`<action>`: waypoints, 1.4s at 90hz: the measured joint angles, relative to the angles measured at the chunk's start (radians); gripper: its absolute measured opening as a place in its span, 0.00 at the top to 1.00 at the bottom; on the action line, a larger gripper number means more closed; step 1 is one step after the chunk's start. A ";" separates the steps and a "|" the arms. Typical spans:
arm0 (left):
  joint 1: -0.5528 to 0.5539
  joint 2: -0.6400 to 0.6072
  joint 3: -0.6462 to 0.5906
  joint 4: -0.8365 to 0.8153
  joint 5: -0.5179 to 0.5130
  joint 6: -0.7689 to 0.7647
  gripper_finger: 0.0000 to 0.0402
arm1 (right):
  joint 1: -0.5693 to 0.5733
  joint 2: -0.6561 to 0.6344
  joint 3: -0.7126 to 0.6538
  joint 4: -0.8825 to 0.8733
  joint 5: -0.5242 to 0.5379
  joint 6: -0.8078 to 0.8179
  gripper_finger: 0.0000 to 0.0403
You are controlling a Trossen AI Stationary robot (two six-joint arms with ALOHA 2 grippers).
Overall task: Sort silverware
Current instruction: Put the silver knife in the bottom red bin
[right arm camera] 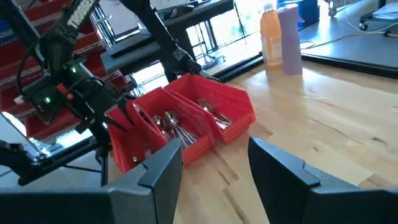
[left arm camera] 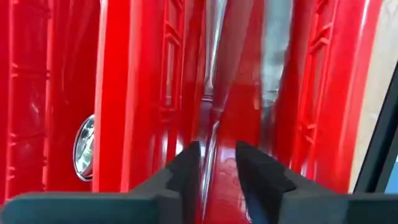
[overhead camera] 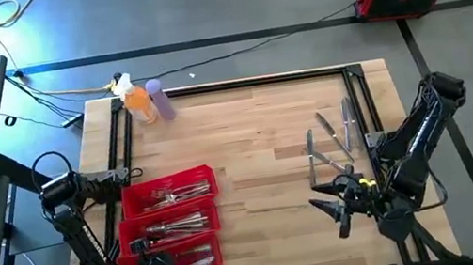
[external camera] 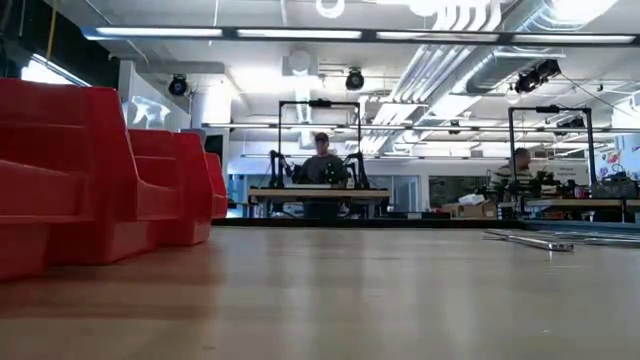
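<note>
The red tray (overhead camera: 172,221) serves as the reference. It has three compartments: forks lie in the one farthest from the robot, spoons (right arm camera: 169,121) in the middle one, and what appear to be knives in the nearest. Most of the silverware is therefore already sorted by type.

The left gripper (left arm camera: 216,163) is lowered into the nearest compartment of the tray. Its fingers stand slightly parted on either side of a slim metal piece (left arm camera: 211,109) lying along the compartment floor. Whether they are letting it go or only resting beside it cannot be told; no clamping contact is visible. The low position suits placing a piece flat rather than dropping it.

The right gripper (overhead camera: 350,202) hangs well to the right of the tray, above the wooden table (overhead camera: 258,148), jaws spread and empty. Just beyond it lie the loose pieces (overhead camera: 332,136) not yet sorted, placing this arm within reach of them.

Two bottles (overhead camera: 148,101) stand beyond the tray at the table's far corner, away from the work.
</note>
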 joint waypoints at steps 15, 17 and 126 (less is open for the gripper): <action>0.012 -0.005 0.054 -0.139 0.018 -0.034 0.68 | -0.038 0.066 0.000 -0.044 -0.050 0.051 0.58; 0.013 -0.005 0.068 -0.161 0.019 -0.043 0.67 | -0.050 0.078 0.000 -0.062 -0.067 0.072 0.58; 0.126 0.074 0.386 0.054 -0.779 0.378 0.70 | -0.563 0.331 -0.244 -0.244 -0.629 0.468 0.80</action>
